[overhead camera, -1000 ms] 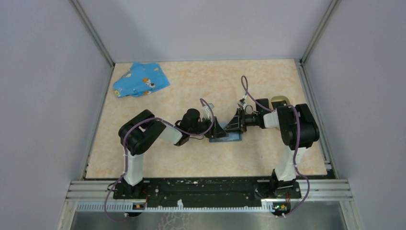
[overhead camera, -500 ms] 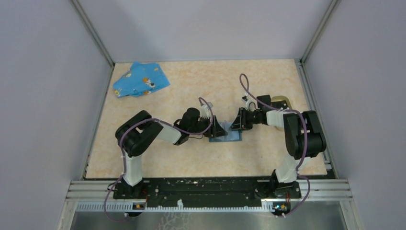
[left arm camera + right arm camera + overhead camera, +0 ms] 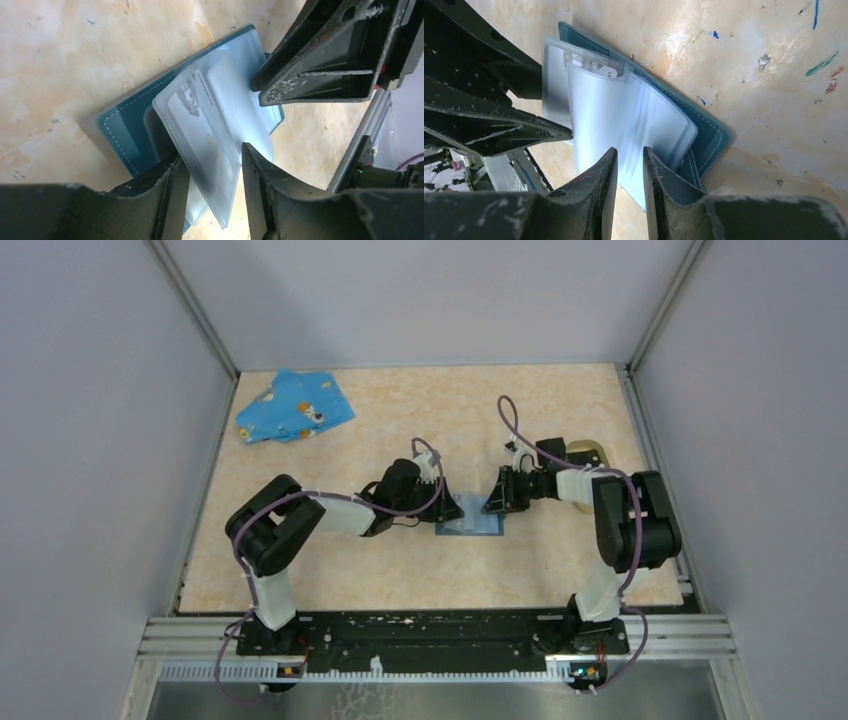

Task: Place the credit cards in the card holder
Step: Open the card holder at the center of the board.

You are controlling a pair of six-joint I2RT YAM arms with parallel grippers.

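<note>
A blue flat case (image 3: 475,526) lies open mid-table with clear plastic sleeves (image 3: 200,125); a pale card (image 3: 192,100) sits inside one sleeve. My left gripper (image 3: 452,508) is at the case's left end. Its jaws (image 3: 212,155) are open, and a raised sleeve stands between them, against one finger only. My right gripper (image 3: 492,502) is at the case's right end. Its jaws (image 3: 630,150) are a narrow gap apart above the sleeves (image 3: 624,110), with one finger on the case cover (image 3: 709,135). The tan oval card holder (image 3: 588,451) stands behind the right arm, partly hidden.
A blue patterned cloth (image 3: 293,407) lies at the far left corner. Grey walls close in the table on three sides. The two grippers face each other a few centimetres apart over the case.
The right arm's elbow has moved slightly to the right and its gripper has drawn back a little. The left arm has drawn back slightly, its gripper still at the case's left end.
</note>
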